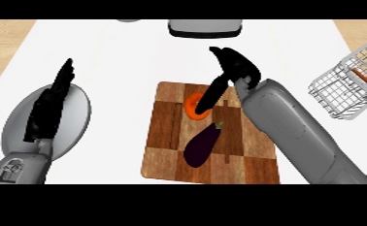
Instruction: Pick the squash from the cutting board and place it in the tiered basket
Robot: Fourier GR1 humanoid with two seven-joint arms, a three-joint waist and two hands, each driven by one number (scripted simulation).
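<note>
A wooden cutting board, rectangular and patterned in light and dark brown checks, is seen lying on the white counter. On its upper middle part an orange, rounded squash is found, partly hidden by the right hand. That hand, black and carried on a smooth grey forearm, is held above the board's upper right corner. Its thumb is extended downward over the squash, and its fingers are pointed left, beyond the board's far edge. Whether the thumb is closed on the squash cannot be told. A dark purple eggplant, long and glossy with a small green stem, is set slantwise on the board just below the squash.

The left hand is shown at the left, above a smooth grey oval plate. Its fingers are straight, pressed together and pointed away from the robot.

A white wire tiered basket is observed at the right edge, well apart from the board. An orange item is seen inside it. A grey rounded object is noted at the counter's far edge.
</note>
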